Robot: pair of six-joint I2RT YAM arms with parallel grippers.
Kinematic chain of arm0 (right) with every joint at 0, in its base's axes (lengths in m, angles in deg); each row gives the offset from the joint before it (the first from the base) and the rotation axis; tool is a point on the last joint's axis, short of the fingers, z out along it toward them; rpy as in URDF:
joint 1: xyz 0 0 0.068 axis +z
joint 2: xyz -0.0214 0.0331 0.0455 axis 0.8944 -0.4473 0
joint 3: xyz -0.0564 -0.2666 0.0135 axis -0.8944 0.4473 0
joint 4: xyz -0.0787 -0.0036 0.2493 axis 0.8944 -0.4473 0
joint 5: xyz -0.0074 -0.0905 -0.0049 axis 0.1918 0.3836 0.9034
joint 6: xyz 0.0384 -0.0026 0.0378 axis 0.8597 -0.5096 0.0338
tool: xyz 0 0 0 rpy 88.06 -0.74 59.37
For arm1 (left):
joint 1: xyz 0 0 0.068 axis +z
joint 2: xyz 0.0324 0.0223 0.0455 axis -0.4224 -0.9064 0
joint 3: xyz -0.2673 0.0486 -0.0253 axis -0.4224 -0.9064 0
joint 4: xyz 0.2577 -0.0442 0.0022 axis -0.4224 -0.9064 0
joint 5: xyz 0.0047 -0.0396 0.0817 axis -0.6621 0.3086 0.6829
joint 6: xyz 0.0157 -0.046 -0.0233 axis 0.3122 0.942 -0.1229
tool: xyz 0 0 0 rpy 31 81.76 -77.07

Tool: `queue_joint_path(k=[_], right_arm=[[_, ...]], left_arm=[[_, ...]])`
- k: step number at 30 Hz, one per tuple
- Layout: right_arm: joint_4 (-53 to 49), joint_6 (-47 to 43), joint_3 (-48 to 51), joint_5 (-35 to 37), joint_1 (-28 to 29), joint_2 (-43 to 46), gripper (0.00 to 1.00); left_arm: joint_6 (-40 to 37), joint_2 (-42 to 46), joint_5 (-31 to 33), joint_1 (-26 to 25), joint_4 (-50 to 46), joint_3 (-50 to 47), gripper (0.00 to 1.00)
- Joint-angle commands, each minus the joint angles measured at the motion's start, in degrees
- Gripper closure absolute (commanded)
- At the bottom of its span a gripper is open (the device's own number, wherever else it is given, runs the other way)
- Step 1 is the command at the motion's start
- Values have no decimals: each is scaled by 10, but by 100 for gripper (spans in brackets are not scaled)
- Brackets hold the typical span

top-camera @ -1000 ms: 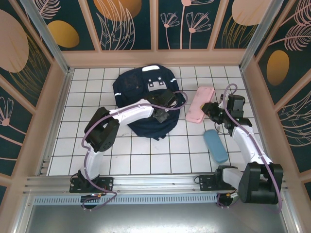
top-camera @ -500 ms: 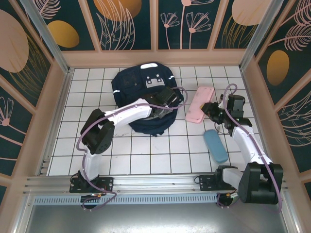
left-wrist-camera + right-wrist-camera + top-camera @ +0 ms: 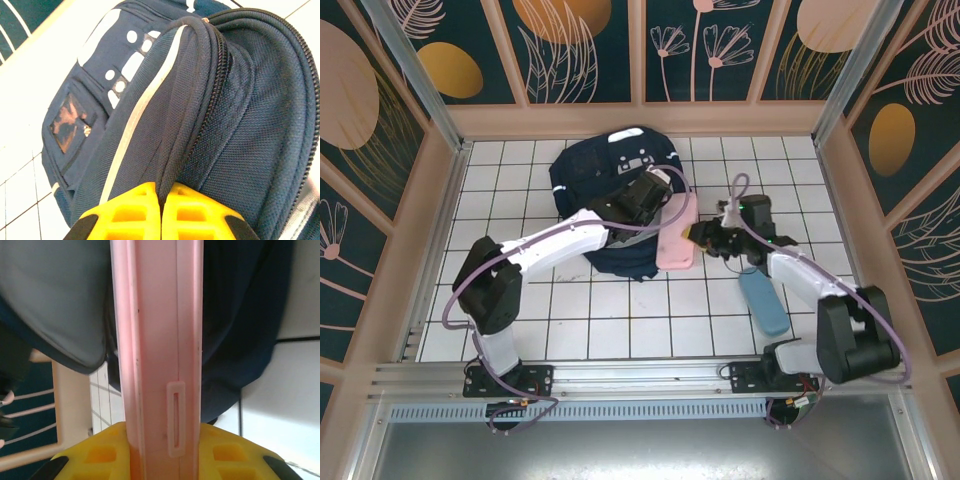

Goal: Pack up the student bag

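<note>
Two grips logged. Left gripper: pinched tight on a fold of the student bag beside its zip, holding that lip up. Right gripper: clamped on a pink pencil case, carried flat. The bag sits toward 12 o'clock on the tiled table. From my right gripper it lies at 9 o'clock, and the case is at its 3 o'clock edge with its long axis running 12 to 6. I judge the right arm, being nearer, must feed the case leftward under the lifted lip.

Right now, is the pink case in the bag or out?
Out: the whole pink case shows by the student bag, in the right claw.
</note>
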Motion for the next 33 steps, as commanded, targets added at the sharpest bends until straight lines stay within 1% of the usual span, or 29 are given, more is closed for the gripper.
queue_joint_path(k=[1,5,9,14,16,18,19,21,22,24,26,27,29,30,31,33], right_arm=[[88,49,-44,-23,30,-50,84],[107,87,-114,-8,57,-135,84],[129,135,-190,17,67,-216,84],[146,188,-298,86,91,-321,83],[160,211,-329,141,107,-349,83],[168,243,-354,225,124,-369,83],[189,267,-359,259,134,-380,83],[233,304,-369,302,144,-401,83],[240,318,-379,323,158,-411,82],[255,331,-394,365,172,-426,77],[276,347,-402,395,183,-438,67],[285,357,-406,398,184,-446,62],[287,369,-415,382,184,-456,53],[273,369,-416,370,184,-455,46],[242,366,-416,363,183,-445,38],[188,367,-396,346,179,-418,28]], left_arm=[[18,42,53,6,97,-5,100],[22,51,42,6,102,-6,100],[26,74,29,6,107,-10,100],[33,96,20,5,113,-20,100],[37,99,14,5,114,-24,100],[40,99,10,6,116,-27,100],[41,97,14,6,116,-27,100],[45,97,19,6,115,-27,100],[46,97,14,6,115,-27,100],[48,102,6,6,114,-29,100],[50,105,1,6,116,-31,100],[52,106,-1,7,117,-31,100],[55,105,-2,6,118,-32,100],[57,105,-1,6,118,-31,100],[57,106,0,6,117,-32,100],[60,108,1,6,119,-34,100]])
